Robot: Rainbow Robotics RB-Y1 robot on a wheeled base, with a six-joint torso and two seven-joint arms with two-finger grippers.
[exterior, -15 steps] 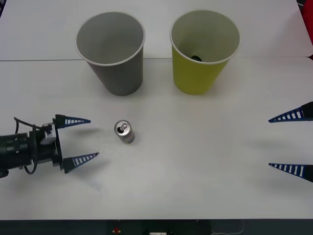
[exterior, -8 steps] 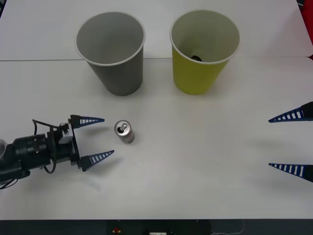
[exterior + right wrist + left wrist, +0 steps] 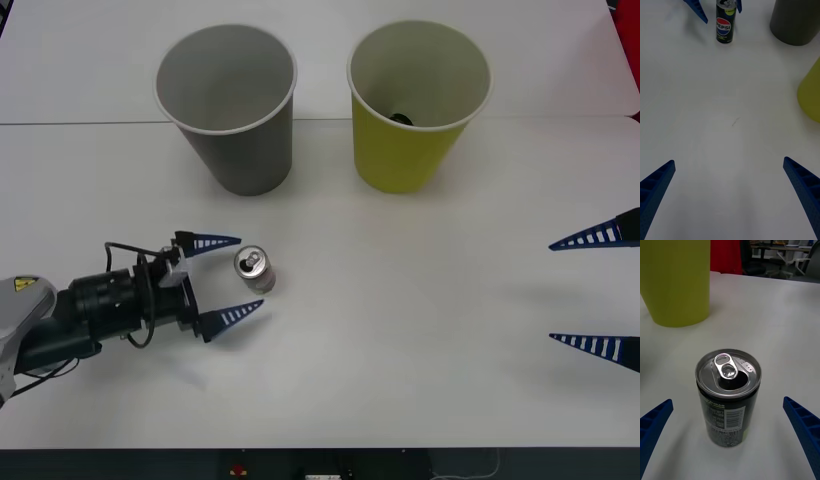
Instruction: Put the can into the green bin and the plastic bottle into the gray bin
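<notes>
While the can [image 3: 254, 269] stands upright on the table [image 3: 400, 340], near-left of centre, the left gripper [image 3: 230, 277] lies low at its left side with fingers spread wide, one fingertip far of the can and one near, neither touching. The can's long axis is vertical, opened top upward. It sits directly right of the gripper's mouth, so a short advance rightward appears sufficient before closing. The right gripper [image 3: 598, 292] waits wide open at the right edge, well apart. The green bin [image 3: 415, 110] stands far-right of the can, the gray bin [image 3: 232, 115] far of it.
</notes>
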